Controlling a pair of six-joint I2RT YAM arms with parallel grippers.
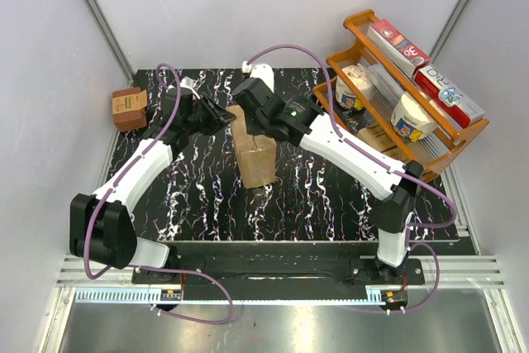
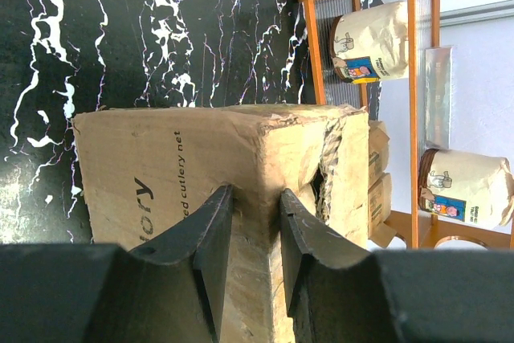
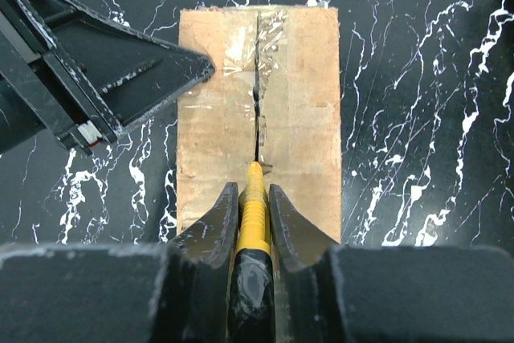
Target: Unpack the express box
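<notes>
Small box [image 1: 130, 107]: dark brown cardboard, square, far left.
Left fingers [image 2: 210, 238]: black, pointy, squeezing a side edge of the express box [image 2: 161, 166].
Express box: tall, rough brown cardboard, standing in the middle of the black, white-veined table [image 1: 198, 196]; shiny tape on top, split along the seam.
Right fingers [image 3: 215, 226]: black, clamped tight on a thin yellow tool [image 3: 254, 198], its tip at that seam.
Rack [image 1: 360, 22]: orange wood, far right, holding packets.

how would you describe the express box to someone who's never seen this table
Start from the black marbled table and look at its middle. The express box stands there, a mid-brown carton whose taped top seam meets the yellow cutter in the right claw. The other box, by the left wall, is smaller and darker.
</notes>
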